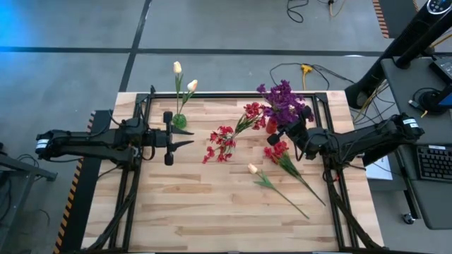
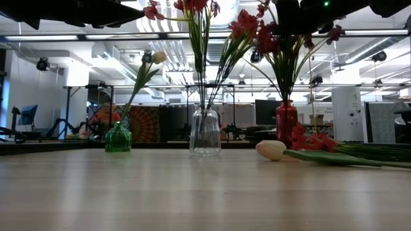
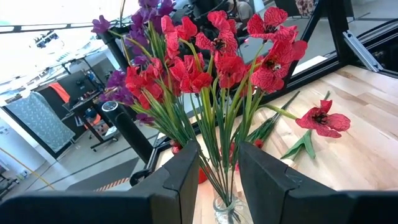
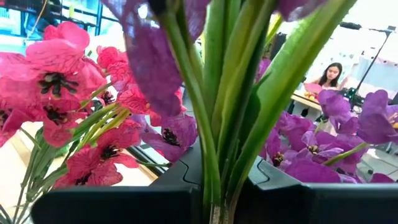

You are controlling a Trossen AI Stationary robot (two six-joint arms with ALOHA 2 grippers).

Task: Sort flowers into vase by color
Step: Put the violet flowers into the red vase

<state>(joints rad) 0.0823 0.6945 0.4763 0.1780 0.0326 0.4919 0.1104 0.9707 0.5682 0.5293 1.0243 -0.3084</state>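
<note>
A green vase (image 1: 179, 121) at the far left holds cream tulips (image 1: 177, 68). A clear vase (image 2: 205, 132) in the middle holds red flowers (image 3: 214, 65). A red vase (image 2: 286, 123) holds purple flowers (image 1: 283, 97), and my right gripper (image 1: 289, 131) is shut on their stems above it. One cream tulip (image 1: 253, 168) and one red flower (image 1: 277, 149) lie flat on the table. My left gripper (image 1: 185, 138) stands open and level left of the clear vase, with nothing between its fingers (image 3: 186, 168). My right gripper pinches the bundle of green purple-flower stems (image 4: 214, 177) between its two fingers, below the blossoms. The fingers come in level from the table's right and lie across the stems. The stems stand upright, and their lower ends (image 2: 286, 96) run down into the red vase.
The black frame rails (image 1: 332, 95) run around the wooden table (image 1: 198, 212), whose near half has free room. Cables (image 1: 311, 70) lie on the floor beyond the far edge. A desk with a keyboard (image 1: 434, 162) stands to the right. A person (image 4: 329, 74) sits far off.
</note>
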